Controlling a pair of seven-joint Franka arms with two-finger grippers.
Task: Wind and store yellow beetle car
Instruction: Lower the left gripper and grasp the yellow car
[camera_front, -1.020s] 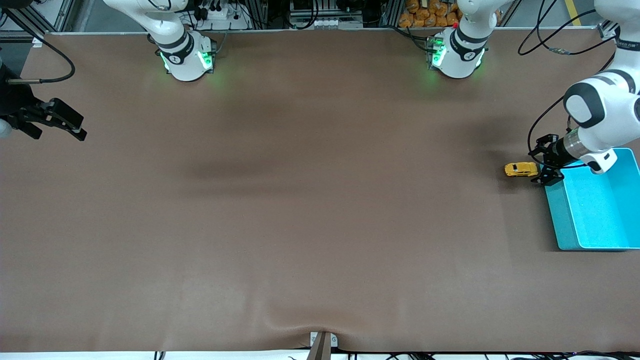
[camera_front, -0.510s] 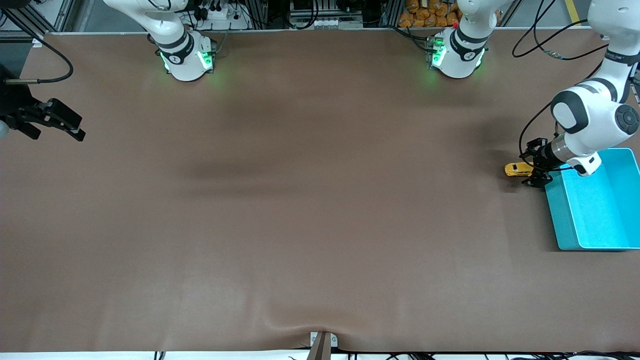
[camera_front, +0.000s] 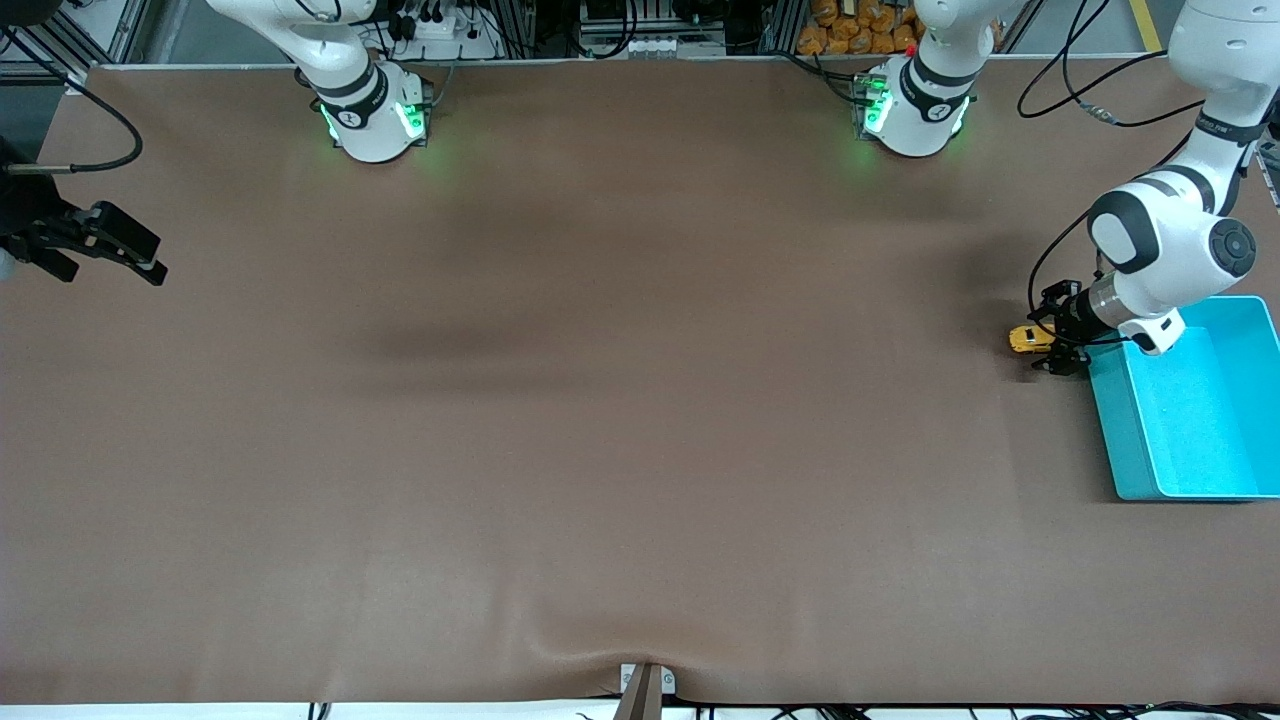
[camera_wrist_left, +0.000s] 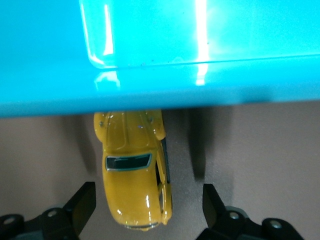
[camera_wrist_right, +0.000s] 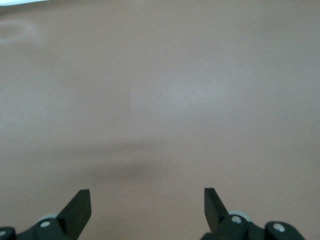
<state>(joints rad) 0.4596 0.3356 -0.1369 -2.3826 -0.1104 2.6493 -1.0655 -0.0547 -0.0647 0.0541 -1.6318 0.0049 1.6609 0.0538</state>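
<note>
The left wrist view alone shows the left pincer spread wide around the car, untouched. At right of the front view, the car sits on the bench beside the bin. The right pincer waits wide at the upper left.

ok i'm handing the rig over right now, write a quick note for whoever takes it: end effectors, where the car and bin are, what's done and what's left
Left end effector: open, low at the table, fingers either side of the yellow beetle car, no grip visible yet.
Right end effector: open, empty, waiting at the right arm's end of the table.
Car: on the table, right beside the teal bin at the left arm's end, not in it.
Done: left arm lined up on the car.
Left: grasp the car, wind it, put it in the bin.
</note>
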